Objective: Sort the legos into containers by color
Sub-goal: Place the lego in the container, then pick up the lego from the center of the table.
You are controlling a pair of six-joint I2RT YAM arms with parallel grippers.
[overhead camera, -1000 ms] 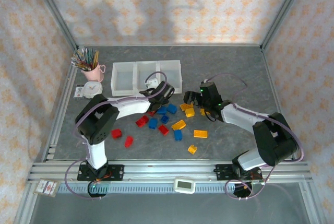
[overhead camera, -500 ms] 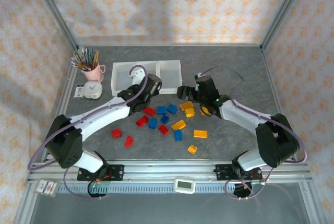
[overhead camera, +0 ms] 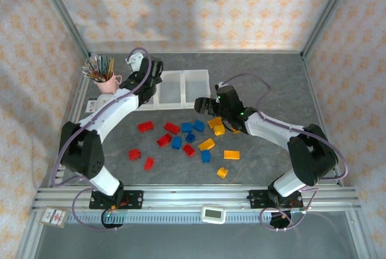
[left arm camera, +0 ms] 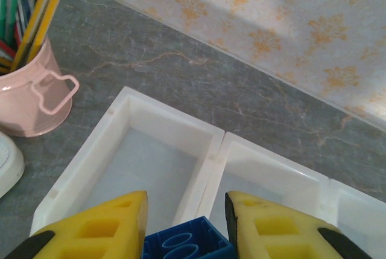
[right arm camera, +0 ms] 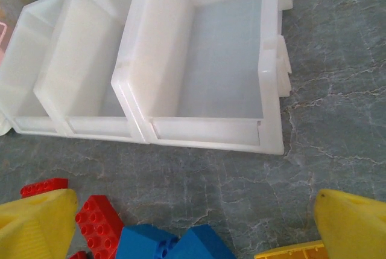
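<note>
Left gripper [left arm camera: 185,203] is up over the containers [overhead camera: 194,83], right above the wall between the left-hand and middle bins. Its claw is pinched narrow on a blue brick [left arm camera: 187,242], and the brick sits snug between the two yellow fingers [left arm camera: 102,226], clear of the tray floor. Off to the left of the tray stands a pink cup [overhead camera: 107,83] stuffed with pencils, close to the left bin's outer wall.

Over to the right gripper [right arm camera: 193,209]: claw spread wide, nothing between the fingers, hanging just off the near side of the tray by its right-hand bin. Under it, from the right wrist camera, a red brick [right arm camera: 99,223] and a pair of blue bricks [right arm camera: 166,242] lie on the table [right arm camera: 338,47] a little way short of the tray's near wall.

The rest of the legos [overhead camera: 189,141] are scattered on the grey table on the near side of the tray. Reds lie mostly below the left and middle bins, blues cluster below the right bin, and the yellow-orange ones [overhead camera: 216,126] trail off past the tray's right end, the farthest well apart from it.
</note>
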